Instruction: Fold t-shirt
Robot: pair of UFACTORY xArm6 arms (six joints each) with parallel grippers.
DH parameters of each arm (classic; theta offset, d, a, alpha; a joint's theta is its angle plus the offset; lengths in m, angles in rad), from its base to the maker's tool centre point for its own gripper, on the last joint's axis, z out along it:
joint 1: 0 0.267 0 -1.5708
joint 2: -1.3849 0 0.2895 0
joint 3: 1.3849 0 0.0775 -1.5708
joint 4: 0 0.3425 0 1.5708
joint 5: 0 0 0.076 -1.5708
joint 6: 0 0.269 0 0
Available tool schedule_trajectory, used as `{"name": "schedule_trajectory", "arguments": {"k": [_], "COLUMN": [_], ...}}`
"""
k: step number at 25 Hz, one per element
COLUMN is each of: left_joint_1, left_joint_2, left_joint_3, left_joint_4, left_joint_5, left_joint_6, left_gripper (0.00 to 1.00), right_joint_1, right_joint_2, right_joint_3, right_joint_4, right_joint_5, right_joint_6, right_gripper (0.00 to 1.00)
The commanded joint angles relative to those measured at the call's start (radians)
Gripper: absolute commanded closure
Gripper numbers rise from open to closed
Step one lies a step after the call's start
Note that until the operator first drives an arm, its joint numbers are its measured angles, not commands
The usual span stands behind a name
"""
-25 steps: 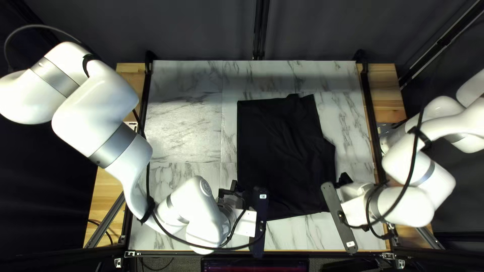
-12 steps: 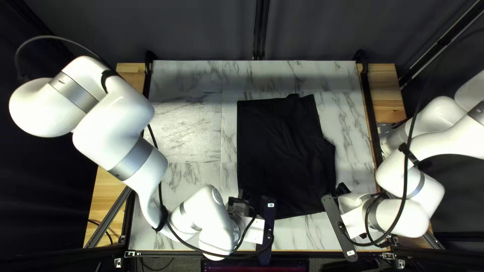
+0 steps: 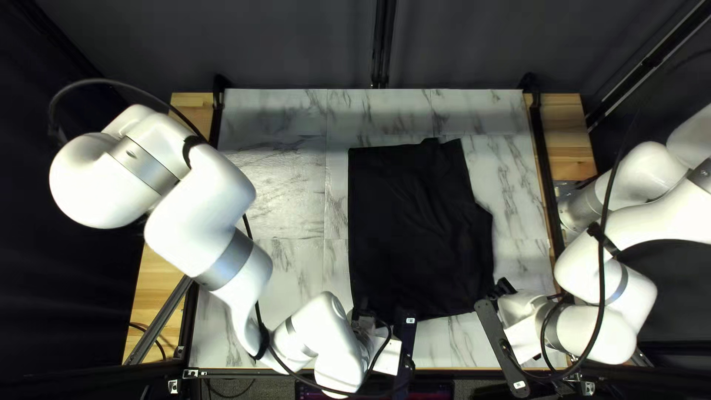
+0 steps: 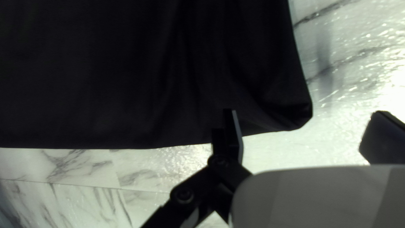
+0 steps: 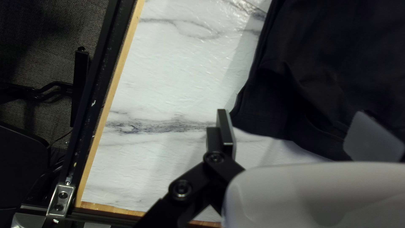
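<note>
Right wrist view: corner bracket (image 5: 61, 201)

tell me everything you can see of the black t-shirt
The t-shirt is plain black, apparently soft matte fabric, spread over the marble-patterned table. In the top left view its left edge runs fairly straight, its right edge bulges outward, and its far edge is uneven. Soft creases cross it; no sleeve or collar can be made out. The open left end effector and right end effector are at its near corners; neither grips it, but light contact can't be ruled out.
</note>
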Motion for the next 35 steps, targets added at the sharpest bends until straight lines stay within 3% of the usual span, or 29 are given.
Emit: {"name": "schedule_trajectory", "arguments": {"k": [1,4,5,6,7,23,24,25,26,35], "left_joint_1": [0.007,0.011,0.011,0.012,0.012,0.012,0.01,0.008,0.007,0.0], "left_joint_2": [-0.005,-0.008,-0.011,-0.013,-0.015,-0.043,-0.04,-0.034,-0.031,-0.009], "left_joint_3": [0.024,0.031,0.035,0.038,0.04,0.064,0.06,0.053,0.049,0.024], "left_joint_4": [-0.006,-0.011,-0.014,-0.016,-0.018,-0.027,-0.028,-0.029,-0.029,-0.01], "left_joint_5": [-0.014,-0.018,-0.017,-0.018,-0.018,-0.028,-0.028,-0.028,-0.029,-0.006], "left_joint_6": [-0.007,-0.007,-0.007,-0.007,-0.006,0.007,0.008,0.01,0.009,-0.04], "left_gripper": [0.09,0.22,0.41,0.78,1.0,1.0,0.46,0.14,0.0,0.0], "right_joint_1": [0.0,0.004,0.006,0.007,0.009,0.035,0.033,0.031,0.031,0.03], "right_joint_2": [0.001,-0.004,-0.005,-0.006,-0.007,-0.025,-0.024,-0.022,-0.023,-0.015], "right_joint_3": [0.001,0.002,0.001,0.001,-0.001,-0.017,-0.018,-0.017,-0.016,-0.011], "right_joint_4": [-0.003,-0.004,-0.004,-0.004,-0.003,0.003,0.003,0.002,0.001,-0.006], "right_joint_5": [-0.003,0.0,0.003,0.005,0.009,0.059,0.058,0.054,0.053,0.035], "right_joint_6": [0.004,0.008,0.01,0.011,0.012,0.034,0.033,0.032,0.031,0.031], "right_gripper": [0.0,0.0,0.0,0.0,0.0,0.0,0.0,0.0,0.0,0.0]}}
